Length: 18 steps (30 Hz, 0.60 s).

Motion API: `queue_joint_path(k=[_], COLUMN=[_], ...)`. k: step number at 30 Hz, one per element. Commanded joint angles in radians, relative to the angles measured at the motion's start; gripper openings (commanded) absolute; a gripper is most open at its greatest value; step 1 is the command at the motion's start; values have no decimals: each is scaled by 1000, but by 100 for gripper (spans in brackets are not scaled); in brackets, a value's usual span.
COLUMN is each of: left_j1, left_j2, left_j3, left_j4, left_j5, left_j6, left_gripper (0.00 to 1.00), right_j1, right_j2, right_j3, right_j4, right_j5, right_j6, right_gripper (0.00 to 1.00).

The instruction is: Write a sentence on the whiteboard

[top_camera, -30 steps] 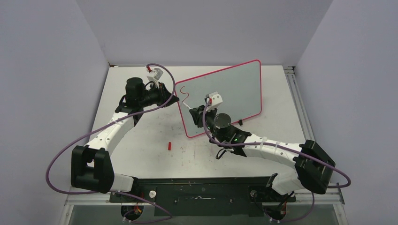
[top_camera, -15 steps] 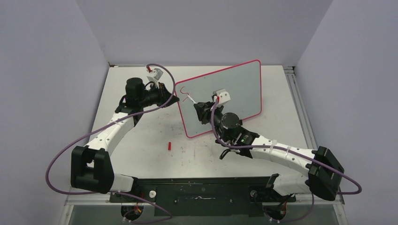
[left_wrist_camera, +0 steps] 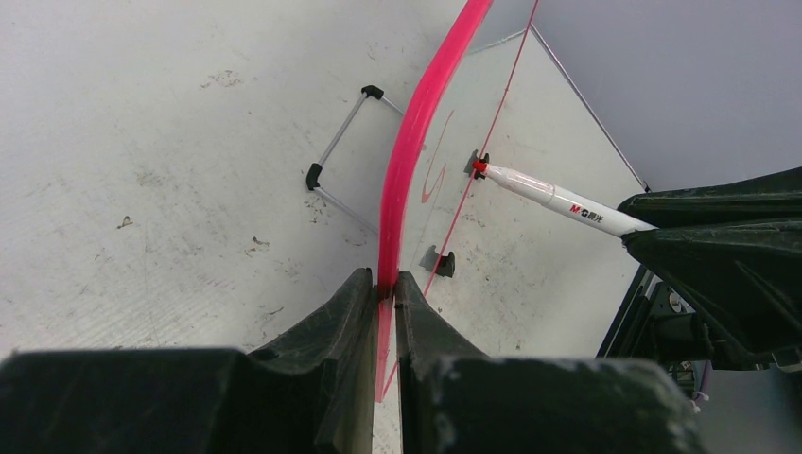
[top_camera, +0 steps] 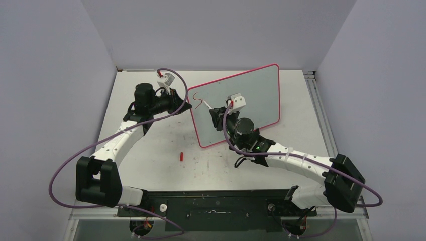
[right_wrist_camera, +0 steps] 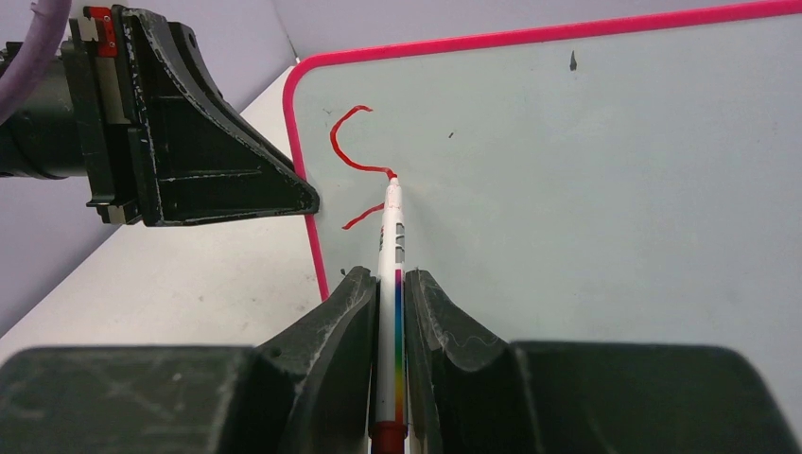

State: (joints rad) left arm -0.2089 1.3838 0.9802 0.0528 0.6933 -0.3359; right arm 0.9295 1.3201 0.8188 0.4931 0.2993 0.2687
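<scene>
— Biggest risk from here?
— Slipping. Left pincer (left_wrist_camera: 383, 287) clamped tight on the board (right_wrist_camera: 586, 170) at its pink rim. Right pincer (right_wrist_camera: 389, 284) closed narrow on the marker (right_wrist_camera: 391, 227), with the tip held just off the face just ahead of the fingers. Risked tipping the board back, or twisting it in the left grip, by pushing too hard.
— And by pushing too lightly?
— Probably skipped and left gaps. Might also have turned the round marker between only two pads.
— Where was the board?
— Straight ahead of the right pincer, near upright on small black feet (left_wrist_camera: 440, 262), leaning back a little.
— Looked like?
— Pale, glossy, round-cornered, thinly rimmed in pink-red.
— Lettering (right_wrist_camera: 352, 142)?
— Barely begun. Showed only one whole red "S", toward the left pincer. Otherwise blank but for two dark specks.
— Anything loose?
— Red cap (top_camera: 181, 156) on the tabletop (top_camera: 150, 150), nearer the front edge than both pincers, well apart.
</scene>
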Motion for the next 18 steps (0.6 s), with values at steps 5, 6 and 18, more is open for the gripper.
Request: queue_joint_path(k=[5, 6, 18], left_j1=[-4, -4, -4], left_j2=[-36, -36, -37], left_j3=[5, 5, 5], left_j4=[30, 30, 31], left_j5=[24, 23, 26], left_j6=[5, 5, 5], left_gripper=[0, 0, 0], right_j1=[-11, -12, -18], right_j2=[17, 20, 46], right_j3=[53, 53, 66], right_j4=[51, 53, 66], right_j5=[-12, -10, -18], right_j6=[-8, -8, -5], right_gripper=[5, 5, 5])
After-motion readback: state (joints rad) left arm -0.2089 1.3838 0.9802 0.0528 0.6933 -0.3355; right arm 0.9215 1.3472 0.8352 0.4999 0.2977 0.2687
